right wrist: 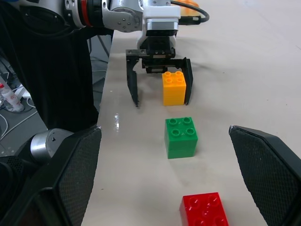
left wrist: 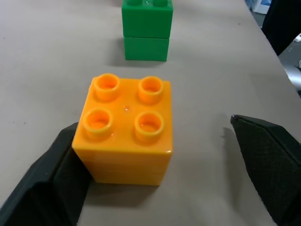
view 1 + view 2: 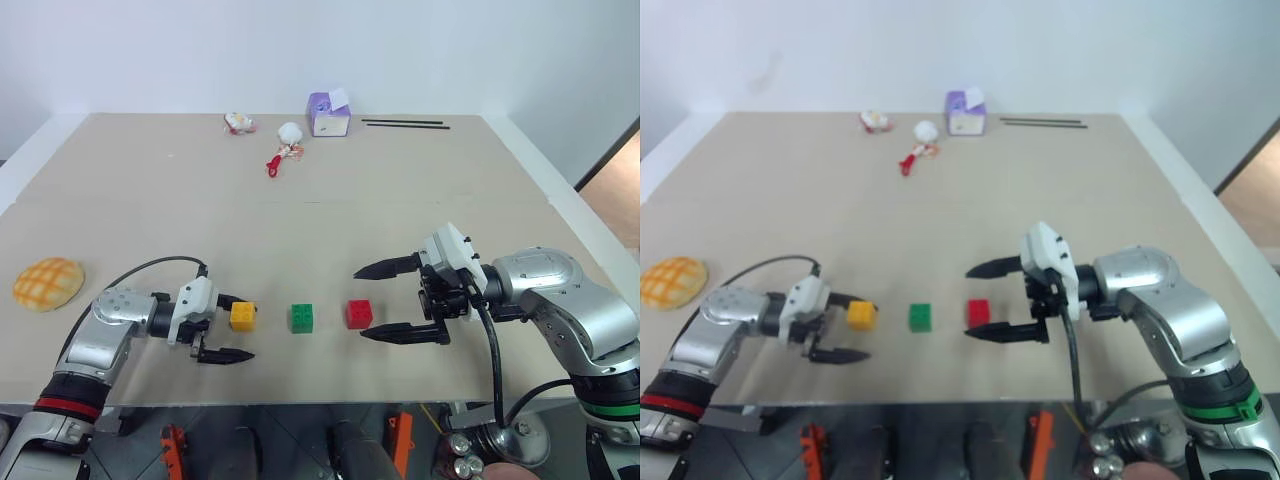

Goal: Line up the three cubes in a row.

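Three cubes lie in a row near the table's front edge: yellow-orange cube (image 3: 242, 316), green cube (image 3: 301, 317), red cube (image 3: 359, 314). My left gripper (image 3: 231, 328) is open around the yellow-orange cube (image 2: 124, 134). One of its fingers (image 2: 51, 181) rests against the cube's side and the other stands apart from it. My right gripper (image 3: 362, 303) is wide open, pointing left, with the red cube (image 1: 204, 210) just before its fingertips and nothing held. The green cube (image 1: 181, 136) sits untouched between the other two.
A round yellow checkered bun (image 3: 48, 283) lies at the left edge. At the far side stand a purple-and-white box (image 3: 328, 115), a few small toys (image 3: 288, 135) and thin black sticks (image 3: 405, 124). The table's front edge (image 3: 320, 398) runs just below the cubes.
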